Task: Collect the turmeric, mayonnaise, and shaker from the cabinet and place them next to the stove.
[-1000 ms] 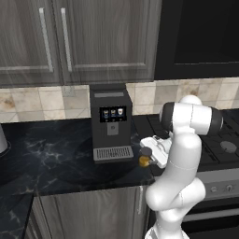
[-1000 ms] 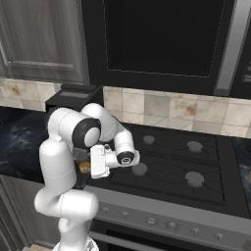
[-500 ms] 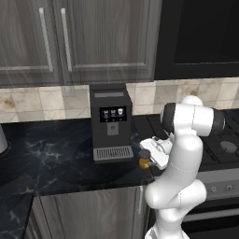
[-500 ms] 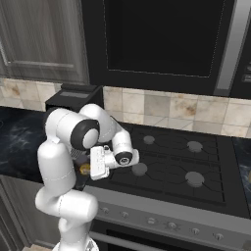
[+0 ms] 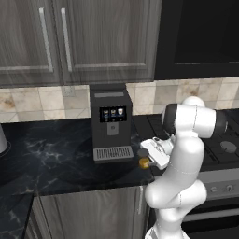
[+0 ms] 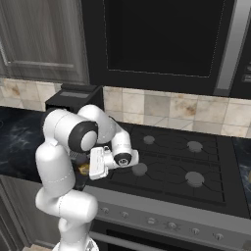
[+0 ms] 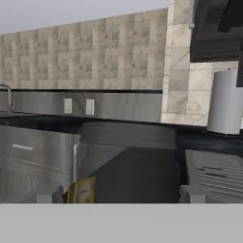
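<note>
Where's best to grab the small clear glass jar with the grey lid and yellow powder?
Pinch the small clear glass jar across its round body, below the lid, coming level from the black stove side; it stands upright, and the black coffee machine crowds the other side.

a black marbled counter [image 5: 51, 163] runs beneath the cabinet doors and meets the stove [image 6: 176, 166] on its right. a dark coffee machine [image 5: 110, 122] stands on it against the tiled wall. just in front of the machine's right corner, near the counter's front edge, stands a small jar of yellow-orange powder with a grey lid [image 5: 143, 158].
</note>
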Robot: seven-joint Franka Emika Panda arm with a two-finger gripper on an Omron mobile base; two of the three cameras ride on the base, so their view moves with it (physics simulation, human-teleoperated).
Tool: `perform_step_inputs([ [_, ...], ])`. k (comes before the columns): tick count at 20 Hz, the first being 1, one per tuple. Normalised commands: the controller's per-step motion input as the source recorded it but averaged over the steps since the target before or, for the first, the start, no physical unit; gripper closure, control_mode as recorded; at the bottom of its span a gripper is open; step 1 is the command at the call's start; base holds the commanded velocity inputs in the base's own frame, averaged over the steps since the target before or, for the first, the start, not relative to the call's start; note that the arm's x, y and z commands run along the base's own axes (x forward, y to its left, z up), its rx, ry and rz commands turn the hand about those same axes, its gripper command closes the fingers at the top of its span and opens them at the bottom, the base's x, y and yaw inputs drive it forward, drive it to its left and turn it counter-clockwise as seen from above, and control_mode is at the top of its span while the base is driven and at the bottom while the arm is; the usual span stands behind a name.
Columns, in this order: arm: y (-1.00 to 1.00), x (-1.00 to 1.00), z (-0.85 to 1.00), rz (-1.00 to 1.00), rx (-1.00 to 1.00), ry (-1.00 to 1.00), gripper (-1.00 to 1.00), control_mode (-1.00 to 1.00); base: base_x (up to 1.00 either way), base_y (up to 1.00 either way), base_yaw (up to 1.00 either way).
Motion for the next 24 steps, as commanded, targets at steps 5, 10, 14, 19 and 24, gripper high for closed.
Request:
perform_step_inputs([
  [5,-0.08,0.0,0.1,0.0,0.0,0.02,-1.0,-1.0,0.0,0.0,0.0],
  [10,-0.15,0.0,0.31,0.0,0.0,0.0,-1.0,-1.0,0.0,0.0,0.0],
  [14,-0.14,-0.01,0.35,0.0,0.0,0.0,-1.0,-1.0,0.0,0.0,0.0],
  [19,-0.23,-0.12,0.33,0.0,0.0,0.0,-1.0,-1.0,0.0,0.0,0.0],
  [24,-0.29,-0.4,0.4,0.0,0.0,-0.06,-1.0,-1.0,0.0,0.0,0.0],
])
